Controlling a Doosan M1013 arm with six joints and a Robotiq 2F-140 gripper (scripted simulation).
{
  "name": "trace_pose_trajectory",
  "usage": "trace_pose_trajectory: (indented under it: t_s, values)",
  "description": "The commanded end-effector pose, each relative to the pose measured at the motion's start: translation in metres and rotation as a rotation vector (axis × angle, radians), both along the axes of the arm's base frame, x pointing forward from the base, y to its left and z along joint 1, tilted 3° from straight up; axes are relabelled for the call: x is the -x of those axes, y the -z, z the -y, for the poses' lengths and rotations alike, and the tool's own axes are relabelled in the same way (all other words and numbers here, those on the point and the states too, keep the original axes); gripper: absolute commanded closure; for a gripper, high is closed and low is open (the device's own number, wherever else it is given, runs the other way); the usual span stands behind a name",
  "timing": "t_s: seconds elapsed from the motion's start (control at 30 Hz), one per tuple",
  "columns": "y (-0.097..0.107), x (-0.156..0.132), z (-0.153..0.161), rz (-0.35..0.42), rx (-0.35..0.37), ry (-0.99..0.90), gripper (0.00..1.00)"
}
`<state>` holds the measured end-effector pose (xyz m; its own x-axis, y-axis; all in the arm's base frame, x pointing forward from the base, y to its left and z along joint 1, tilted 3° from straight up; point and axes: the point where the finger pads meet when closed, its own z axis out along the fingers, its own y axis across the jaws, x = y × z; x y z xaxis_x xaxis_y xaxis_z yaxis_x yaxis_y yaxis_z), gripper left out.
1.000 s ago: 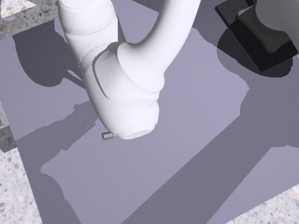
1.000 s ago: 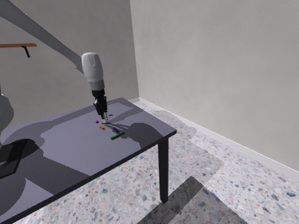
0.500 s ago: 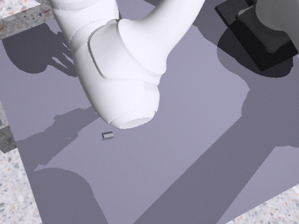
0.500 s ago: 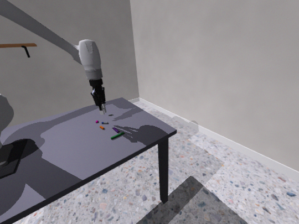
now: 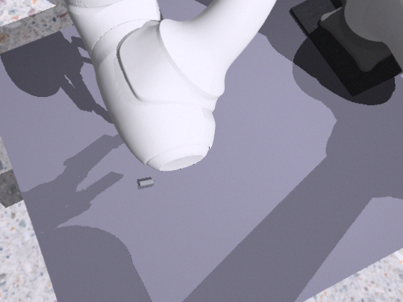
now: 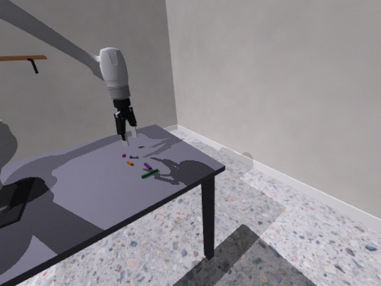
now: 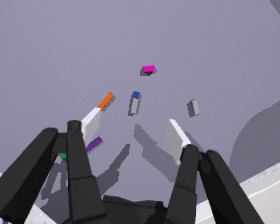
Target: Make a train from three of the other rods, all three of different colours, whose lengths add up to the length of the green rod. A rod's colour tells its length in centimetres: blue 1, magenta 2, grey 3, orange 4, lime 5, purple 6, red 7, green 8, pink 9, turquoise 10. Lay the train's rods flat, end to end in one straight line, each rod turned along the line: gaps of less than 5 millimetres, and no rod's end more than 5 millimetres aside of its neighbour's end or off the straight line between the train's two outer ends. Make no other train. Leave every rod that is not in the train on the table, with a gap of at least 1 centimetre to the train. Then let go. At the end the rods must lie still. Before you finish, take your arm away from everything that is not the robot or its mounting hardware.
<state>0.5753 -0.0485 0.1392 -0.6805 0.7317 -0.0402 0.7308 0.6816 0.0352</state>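
A: Near the far corner of the desk (image 6: 106, 193), what is the gripper (image 7: 134, 131) doing?

B: It is hanging above the top with its jaws spread wide and nothing between them. Its pale fingertips are standing well apart.

A: Is any writing or brand showing?

B: None that can be read, on the arm, the rods or the desk.

A: Where are the rods lying?

B: In the wrist view a grey rod (image 7: 134, 105) is lying below the open jaws with the blue rod (image 7: 136, 94) touching its far end, in one line. The magenta rod (image 7: 148, 69) is lying beyond them, apart. A second grey rod (image 7: 193, 107) is lying off to one side. The orange rod (image 7: 105, 100) is sitting just past one fingertip, and the purple rod (image 7: 93, 144) and green rod (image 7: 62, 156) are peeking out behind that finger's dark link.

A: And what else is around?

B: A wall shelf (image 6: 22, 58) is hanging at the left, and the arm's dark base plate (image 5: 310, 13) is sitting at the opposite corner.

A: Are the views differing?

B: Yes. From the top the white arm (image 5: 157, 84) is covering all but one grey rod (image 5: 145, 182). The exterior view is showing the green rod (image 6: 149, 173) nearest the front edge.
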Motion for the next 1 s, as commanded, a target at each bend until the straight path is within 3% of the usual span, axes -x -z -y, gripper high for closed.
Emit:
trace_pose_trajectory:
  t_s: [0.0, 0.37, 0.47, 0.53, 0.8, 0.87, 0.9, 0.97]
  values:
    - [0.000, 0.000, 0.000, 0.000, 0.000, 0.000, 0.00]
    - [0.000, 0.000, 0.000, 0.000, -0.001, 0.007, 0.00]
    - [0.008, 0.013, 0.015, 0.001, -0.010, 0.188, 0.00]
    - [0.008, 0.013, 0.015, 0.001, -0.010, 0.188, 0.00]
    - [0.023, 0.041, 0.041, 0.003, -0.030, 0.561, 0.00]
    - [0.024, 0.041, 0.042, 0.003, -0.031, 0.570, 0.00]
    - [0.024, 0.041, 0.042, 0.003, -0.031, 0.570, 0.85]
    - [0.024, 0.041, 0.042, 0.003, -0.031, 0.570, 0.85]
